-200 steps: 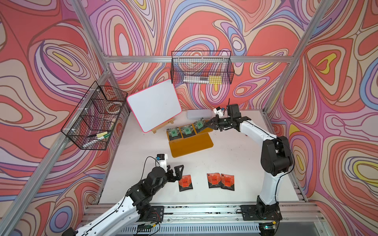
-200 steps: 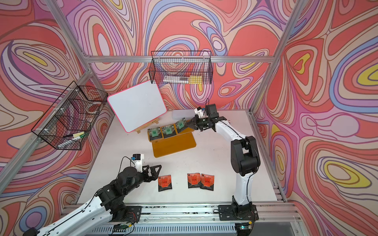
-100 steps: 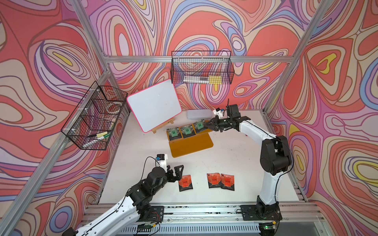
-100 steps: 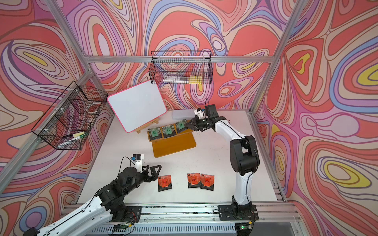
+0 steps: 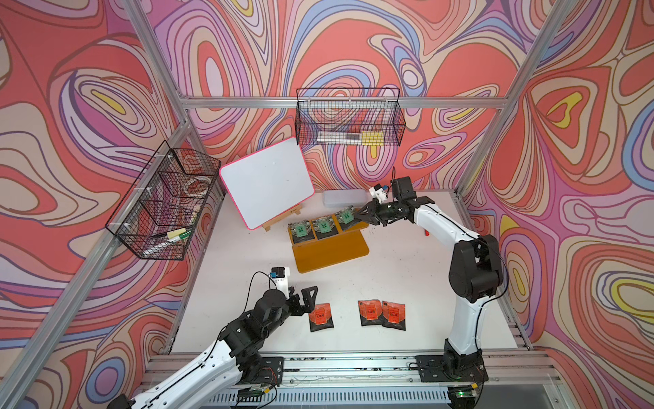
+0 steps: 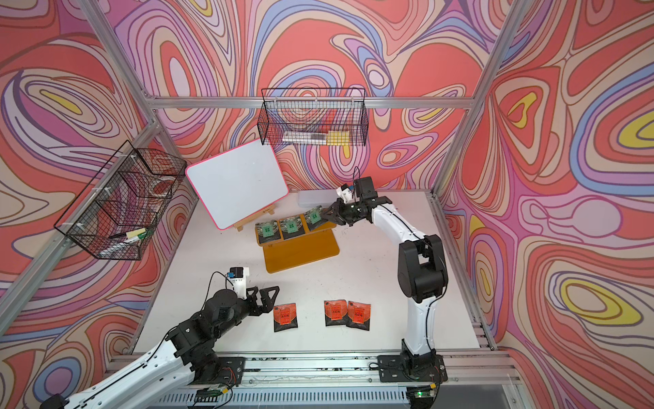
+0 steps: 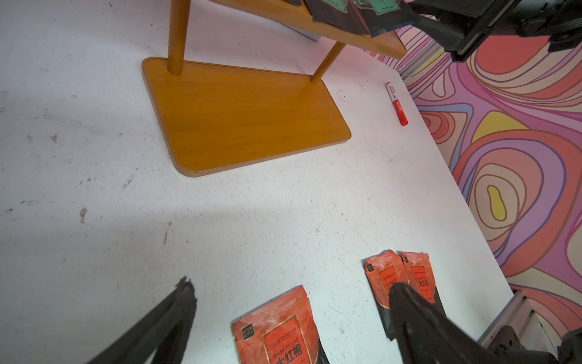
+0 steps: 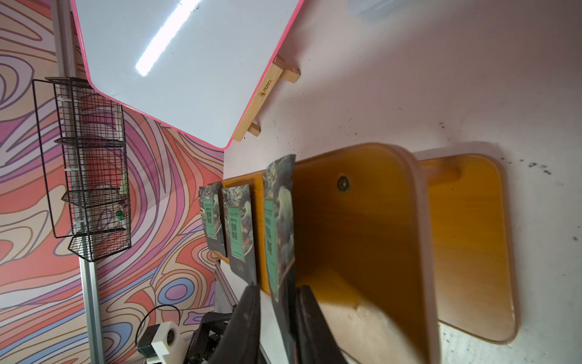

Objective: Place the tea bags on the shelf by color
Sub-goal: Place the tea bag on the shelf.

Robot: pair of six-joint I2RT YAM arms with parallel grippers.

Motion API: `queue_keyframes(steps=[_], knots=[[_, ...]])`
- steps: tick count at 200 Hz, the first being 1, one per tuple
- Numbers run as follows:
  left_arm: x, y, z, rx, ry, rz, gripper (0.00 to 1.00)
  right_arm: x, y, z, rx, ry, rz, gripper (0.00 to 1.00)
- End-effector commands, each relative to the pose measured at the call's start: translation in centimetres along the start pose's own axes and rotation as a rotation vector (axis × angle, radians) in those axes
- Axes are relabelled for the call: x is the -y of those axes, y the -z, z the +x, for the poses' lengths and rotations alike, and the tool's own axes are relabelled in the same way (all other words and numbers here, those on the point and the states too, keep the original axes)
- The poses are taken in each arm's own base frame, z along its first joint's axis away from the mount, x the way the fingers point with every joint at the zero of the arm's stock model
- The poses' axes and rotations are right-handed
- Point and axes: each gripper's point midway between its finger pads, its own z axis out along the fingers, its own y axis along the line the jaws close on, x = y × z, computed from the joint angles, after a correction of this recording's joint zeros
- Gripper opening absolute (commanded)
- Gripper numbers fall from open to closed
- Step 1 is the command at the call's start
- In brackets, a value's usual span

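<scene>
The shelf is a mustard-yellow two-tier stand; its lower board (image 5: 331, 253) is bare. On its upper board (image 8: 356, 227) lie three green-labelled tea bags (image 5: 301, 229) (image 5: 322, 225) (image 5: 345, 217). My right gripper (image 8: 277, 291) is at the upper board's right end, astride the edge of the rightmost green bag (image 8: 278, 220). Its jaws are slightly parted, with a gap on one side of the bag. Three orange-red tea bags (image 5: 321, 316) (image 5: 370, 312) (image 5: 393, 314) lie on the table near the front. My left gripper (image 7: 291, 286) hovers wide open just left of the nearest one (image 7: 280, 331), holding nothing.
A pink-edged whiteboard (image 5: 267, 184) leans on an easel behind the shelf, and a clear plastic box (image 5: 343, 198) sits by the back wall. Black wire baskets hang on the back wall (image 5: 348, 118) and the left wall (image 5: 162, 209). A red marker (image 7: 396, 102) lies near the table's right edge.
The right gripper's jaws have parted a little around the third green bag on the upper board. The left arm has not moved.
</scene>
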Motion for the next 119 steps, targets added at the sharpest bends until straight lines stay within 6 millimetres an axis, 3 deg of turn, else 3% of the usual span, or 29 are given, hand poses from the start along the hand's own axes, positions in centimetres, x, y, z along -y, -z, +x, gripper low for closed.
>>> queue_keyframes(steps=[1, 119], knots=[[-0.4, -0.1, -0.2, 0.015, 0.005, -0.016, 0.99, 1.6, -0.2, 0.0, -0.012, 0.015, 0.072, 0.22], [-0.4, -0.2, -0.2, 0.012, 0.008, -0.017, 0.99, 1.9, 1.2, -0.1, 0.011, 0.058, 0.158, 0.23]])
